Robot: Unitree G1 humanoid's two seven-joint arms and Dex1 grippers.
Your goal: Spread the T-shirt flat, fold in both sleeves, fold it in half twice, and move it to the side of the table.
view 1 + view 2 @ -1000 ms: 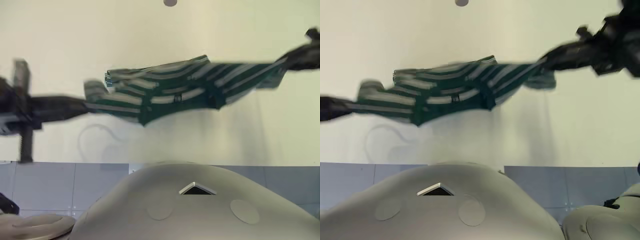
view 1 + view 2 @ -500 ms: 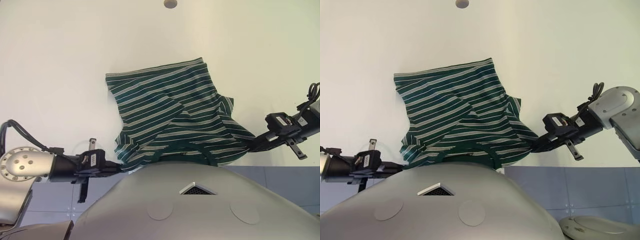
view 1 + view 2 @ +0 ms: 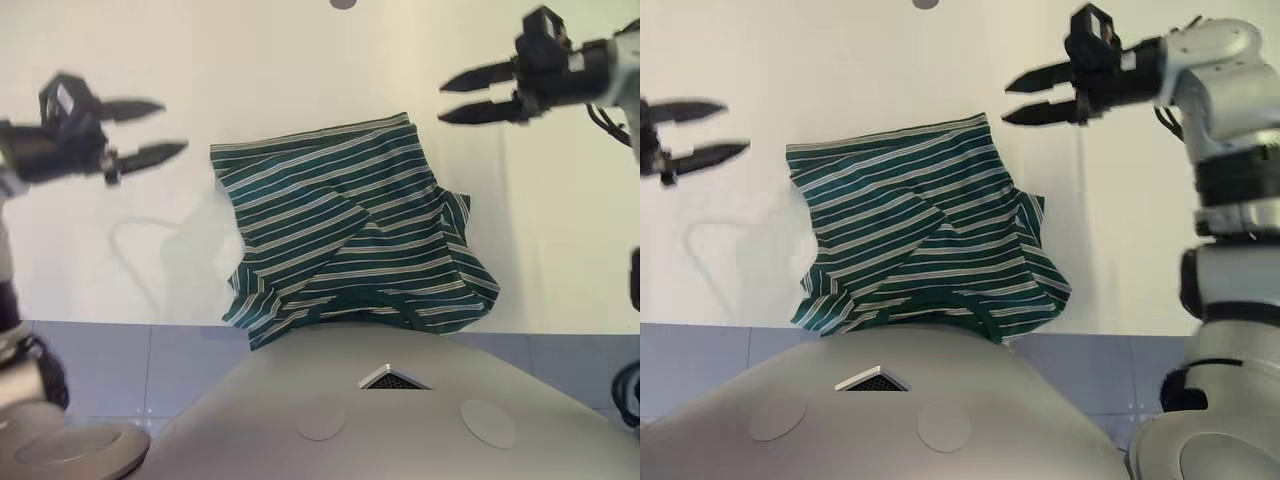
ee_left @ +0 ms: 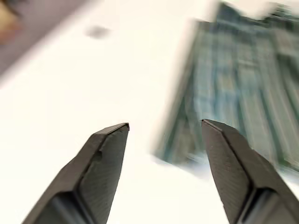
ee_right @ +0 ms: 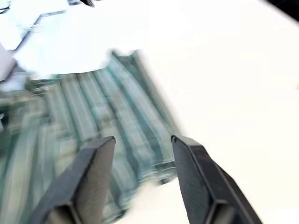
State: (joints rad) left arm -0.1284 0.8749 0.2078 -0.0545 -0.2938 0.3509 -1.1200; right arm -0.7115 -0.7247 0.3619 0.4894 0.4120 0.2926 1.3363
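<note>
T-shirt (image 3: 350, 235): green with white stripes, rumpled, at frame centre on the white table (image 3: 300, 60), its collar at the table's edge. We note the left gripper (image 3: 174, 126) at upper left, fingers spread, empty. The right gripper (image 3: 443, 104) at upper right is likewise spread, empty.

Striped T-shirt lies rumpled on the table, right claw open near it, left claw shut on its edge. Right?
No. The left claw is open too, clear of the T-shirt, as the left eye view shows. The rest stands: T-shirt rumpled on the table, right claw open.
</note>
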